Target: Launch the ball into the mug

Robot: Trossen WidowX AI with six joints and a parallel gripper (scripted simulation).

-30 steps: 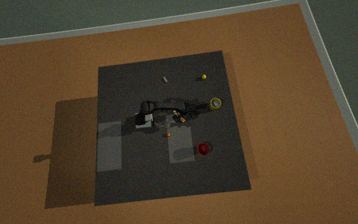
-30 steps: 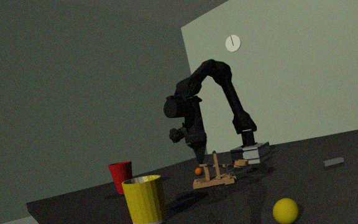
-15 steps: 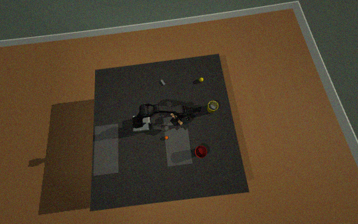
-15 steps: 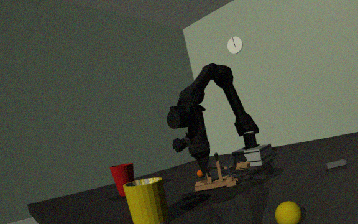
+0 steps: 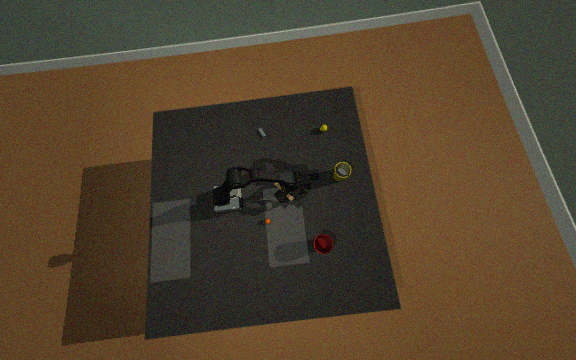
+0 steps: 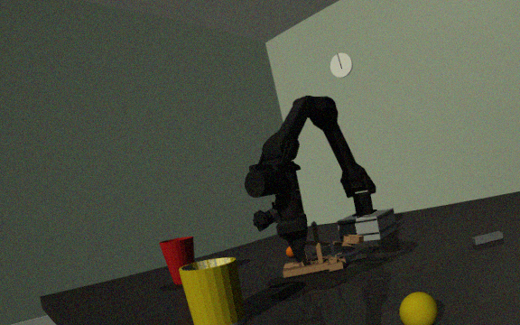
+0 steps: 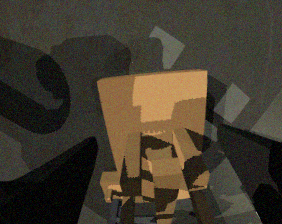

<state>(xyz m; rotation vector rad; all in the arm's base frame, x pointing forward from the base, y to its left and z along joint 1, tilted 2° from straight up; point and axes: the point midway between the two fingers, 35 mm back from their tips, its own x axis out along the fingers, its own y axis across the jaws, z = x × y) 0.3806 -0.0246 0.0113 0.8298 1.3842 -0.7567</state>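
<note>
The wooden catapult point(image 5: 288, 195) point(image 6: 312, 267) point(image 7: 153, 119) stands on the dark mat point(image 5: 248, 295) in front of the robot base point(image 5: 229, 201) point(image 6: 368, 224). My gripper point(image 5: 288, 190) point(image 6: 300, 256) point(image 7: 157, 136) is wide open and low over the catapult, one finger on each side of it, holding nothing. A small orange ball point(image 5: 267, 221) point(image 6: 289, 251) lies on the mat just beside the catapult. The yellow mug point(image 5: 342, 170) point(image 6: 212, 291) stands upright to the right of the arm in the overhead view. The wrist view shows the catapult close up on the dark mat.
A red mug point(image 5: 323, 243) point(image 6: 177, 257) stands upright near the yellow mug. A yellow ball point(image 5: 323, 127) point(image 6: 418, 308) and a small grey block point(image 5: 262, 132) point(image 6: 487, 237) lie farther out on the mat. Brown floor surrounds the mat.
</note>
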